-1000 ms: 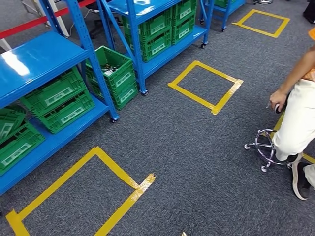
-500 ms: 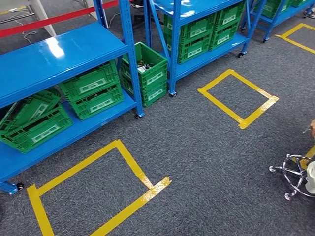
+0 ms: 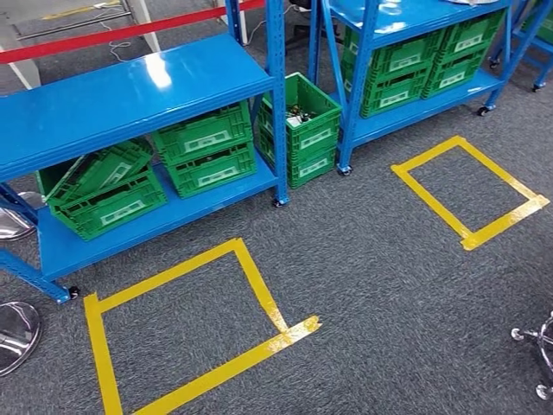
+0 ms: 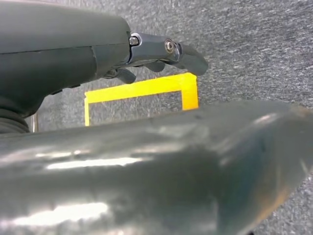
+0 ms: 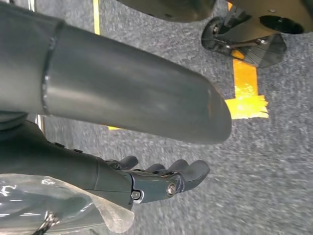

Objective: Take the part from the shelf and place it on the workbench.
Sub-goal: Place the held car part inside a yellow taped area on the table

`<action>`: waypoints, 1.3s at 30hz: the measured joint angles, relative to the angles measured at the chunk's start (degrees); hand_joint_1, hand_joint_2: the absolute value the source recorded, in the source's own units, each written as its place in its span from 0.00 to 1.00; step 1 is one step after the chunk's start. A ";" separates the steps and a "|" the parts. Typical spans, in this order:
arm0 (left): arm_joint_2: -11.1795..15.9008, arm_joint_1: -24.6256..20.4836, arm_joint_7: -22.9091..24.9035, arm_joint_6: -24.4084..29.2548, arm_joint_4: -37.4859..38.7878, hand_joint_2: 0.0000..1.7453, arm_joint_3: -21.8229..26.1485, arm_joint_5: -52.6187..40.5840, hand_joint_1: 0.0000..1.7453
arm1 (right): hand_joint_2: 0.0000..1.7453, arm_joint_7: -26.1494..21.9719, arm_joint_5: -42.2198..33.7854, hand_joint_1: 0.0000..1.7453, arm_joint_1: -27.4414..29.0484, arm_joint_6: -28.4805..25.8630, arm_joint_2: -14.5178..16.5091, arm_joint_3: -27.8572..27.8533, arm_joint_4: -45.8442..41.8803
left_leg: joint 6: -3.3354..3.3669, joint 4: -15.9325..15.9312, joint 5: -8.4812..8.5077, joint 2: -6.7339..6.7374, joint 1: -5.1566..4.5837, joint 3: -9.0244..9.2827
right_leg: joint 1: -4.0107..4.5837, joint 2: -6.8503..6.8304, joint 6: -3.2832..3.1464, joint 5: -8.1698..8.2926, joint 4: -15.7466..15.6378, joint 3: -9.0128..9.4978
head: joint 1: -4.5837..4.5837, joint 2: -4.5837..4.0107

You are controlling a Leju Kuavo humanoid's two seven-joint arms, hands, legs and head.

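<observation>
Since the right hand point(image 5: 162, 178) has a clear bag point(image 5: 55, 205) by it (held? can't tell) and left fingers point(image 4: 162, 51) carry nothing, you should keep turning left to face the blue shelf behind the yellow square point(image 3: 195, 328).

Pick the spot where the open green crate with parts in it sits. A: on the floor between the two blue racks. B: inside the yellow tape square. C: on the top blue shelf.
A: the open green crate sits on the carpet between the two blue racks, stacked on another crate.
</observation>
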 joint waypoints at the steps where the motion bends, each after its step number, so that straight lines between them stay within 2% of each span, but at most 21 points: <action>1: 0.01 -0.11 0.00 0.01 0.00 0.00 -0.01 -0.02 0.00 | 0.00 -0.01 -0.01 0.00 -0.04 0.01 -0.01 0.00 0.00 | 0.29 -1.61 0.17 0.74 -0.29 0.72 | 0.10 -0.58 0.31 -0.18 -0.02 0.14 | 0.02 0.00; 4: 0.04 0.10 0.00 0.02 0.00 0.00 0.00 -0.03 0.00 | 0.00 -0.03 0.01 0.00 -0.34 0.02 0.00 0.00 -0.01 | 0.95 -2.51 0.07 -0.28 -0.41 0.86 | 0.12 -1.70 1.22 -0.61 -0.19 0.74 | 0.09 0.00; 6: 0.03 0.22 0.00 0.02 0.00 0.00 0.01 -0.04 0.00 | 0.00 -0.08 0.03 0.00 -0.49 0.00 0.01 0.00 -0.02 | 1.54 -3.27 0.45 -1.37 0.01 1.32 | -0.05 0.62 1.73 -2.11 1.99 -0.21 | 0.36 0.00; 8: -0.03 0.07 0.00 -0.01 0.00 0.00 0.01 -0.04 0.00 | 0.00 -0.10 0.02 0.00 -0.40 -0.02 -0.01 0.00 -0.02 | 1.91 -3.54 0.61 -2.55 0.26 1.52 | -0.21 3.69 2.07 -5.21 8.68 -3.75 | 0.71 0.00; 9: -0.07 0.00 0.00 -0.03 0.00 0.00 0.01 -0.04 0.00 | 0.00 -0.10 0.02 0.00 -0.30 -0.04 -0.02 0.00 -0.01 | 2.00 -3.53 0.59 -3.23 0.28 1.52 | -0.23 4.32 2.18 -6.48 12.46 -5.91 | 0.78 0.00; 11: -0.12 -0.02 0.00 -0.05 0.00 0.00 0.01 -0.05 0.00 | 0.00 -0.23 0.01 0.00 -0.09 -0.14 -0.07 -0.01 0.00 | 1.99 -3.50 0.50 -4.75 0.34 1.66 | -0.29 4.65 2.37 -5.96 15.38 -8.30 | 0.86 -0.01; 13: -0.14 0.00 0.00 -0.06 0.00 0.00 0.01 -0.04 0.00 | 0.00 -0.47 0.02 0.00 -0.05 -0.27 -0.11 -0.01 0.00 | 1.67 -3.32 0.28 -6.32 0.51 1.89 | -0.50 5.30 2.52 -1.56 9.96 -6.66 | 0.88 -0.02; 15: -0.15 -0.06 -0.10 -0.14 0.00 0.00 0.02 -0.02 0.00 | 0.00 -0.62 0.03 0.00 -0.09 -0.33 -0.16 0.00 0.02 | 1.03 -2.76 -0.13 -7.75 0.56 1.80 | -0.84 7.70 2.53 1.38 3.18 -3.75 | 0.93 -0.02; 17: -0.16 -0.10 -0.52 -0.36 0.00 0.00 0.05 0.03 0.00 | 0.00 -0.65 0.02 0.00 -0.12 -0.35 -0.17 0.00 0.04 | 0.33 -2.40 -0.26 -8.97 0.63 1.42 | -0.86 8.99 2.00 1.48 0.75 -2.36 | 1.00 -0.01; 19: -0.13 0.06 -1.00 -0.59 0.00 0.00 0.14 0.11 0.00 | 0.00 -0.66 0.01 0.00 -0.15 -0.37 -0.20 -0.03 0.04 | -0.23 -2.44 -0.19 -9.75 0.85 1.18 | -0.74 7.90 1.11 1.54 0.47 -1.98 | 1.02 0.00; 21: -0.07 0.15 -1.25 -0.72 0.00 0.00 0.22 0.15 0.00 | 0.00 -0.66 0.01 0.00 -0.18 -0.40 -0.27 -0.08 0.04 | -0.77 -0.46 -1.48 -7.51 0.82 0.28 | -0.78 6.61 0.30 1.58 0.18 -1.68 | 0.76 0.00; 23: -0.04 -0.01 -1.40 -0.79 0.00 0.00 0.22 0.15 0.00 | 0.00 -0.67 0.01 0.00 -0.14 -0.37 -0.33 -0.11 0.04 | -1.23 5.84 -4.77 -4.28 0.75 -2.70 | -0.65 5.02 -0.26 1.37 0.07 -1.41 | 0.47 -0.01; 25: -0.04 -0.11 -1.48 -0.84 0.00 0.00 0.22 0.15 0.00 | 0.00 -0.66 0.01 0.00 0.01 -0.33 -0.33 -0.11 0.04 | -1.43 12.68 -7.27 -3.41 0.83 -6.12 | -0.47 3.24 -0.48 1.06 0.07 -1.20 | 0.45 -0.01; 26: -0.04 -0.05 -1.48 -0.84 0.00 0.00 0.22 0.15 0.00 | 0.00 -0.66 0.03 0.00 0.04 -0.30 -0.33 -0.12 0.04 | -1.40 13.75 -7.01 -3.32 0.85 -6.69 | -0.40 2.42 -0.51 0.91 0.08 -1.06 | 0.44 -0.02; 28: -0.02 0.16 -1.34 -0.80 0.00 0.00 0.22 0.12 0.00 | 0.00 -0.70 0.19 0.00 -0.06 -0.17 -0.33 -0.13 0.04 | -0.98 9.36 -3.55 -2.73 0.76 -4.57 | -0.29 1.07 -0.42 0.57 0.08 -0.58 | 0.43 -0.02; 30: 0.04 0.12 -0.99 -0.70 0.00 0.00 0.22 0.05 0.00 | 0.00 -0.78 0.37 0.00 -0.12 -0.02 -0.32 -0.13 0.04 | -0.02 1.74 -0.52 0.40 0.03 -0.84 | -0.11 -0.12 -0.01 0.07 0.08 -0.15 | 0.41 -0.01; 32: 0.06 -0.10 -0.68 -0.63 0.00 0.00 0.22 -0.01 0.00 | 0.00 -0.83 0.44 0.00 -0.14 0.07 -0.32 -0.13 0.04 | 0.73 -1.78 -0.05 2.54 -0.69 0.69 | 0.11 -1.38 0.61 -0.35 -0.02 0.18 | 0.39 -0.01; 34: 0.07 -0.04 -0.58 -0.55 0.00 0.00 0.22 -0.05 0.00 | 0.00 -0.82 0.46 0.00 -0.28 0.18 -0.31 -0.11 0.04 | 1.16 -2.21 0.05 1.32 -0.65 0.67 | 0.18 -2.53 1.23 -0.61 -0.29 0.76 | 0.39 -0.01; 36: 0.08 0.13 -0.52 -0.40 0.00 0.00 0.22 -0.10 0.00 | 0.00 -0.80 0.46 0.00 -0.45 0.29 -0.31 -0.11 0.04 | 1.69 -2.80 0.37 -0.03 -0.25 0.98 | 0.09 -0.67 1.74 -1.81 0.92 0.58 | 0.70 -0.01; 38: 0.04 0.06 -0.45 -0.31 0.00 0.00 0.22 -0.18 0.00 | 0.00 -0.74 0.45 0.00 -0.47 0.36 -0.31 -0.11 0.04 | 2.08 -3.12 0.57 -1.37 0.09 1.17 | -0.01 3.00 2.01 -4.84 6.60 -2.09 | 1.10 -0.02; 39: 0.00 -0.01 -0.43 -0.29 0.00 0.00 0.22 -0.20 0.00 | 0.00 -0.69 0.45 0.00 -0.38 0.39 -0.32 -0.11 0.05 | 2.19 -3.10 0.57 -2.13 0.15 1.15 | -0.03 4.07 2.10 -6.42 10.63 -4.22 | 1.16 -0.02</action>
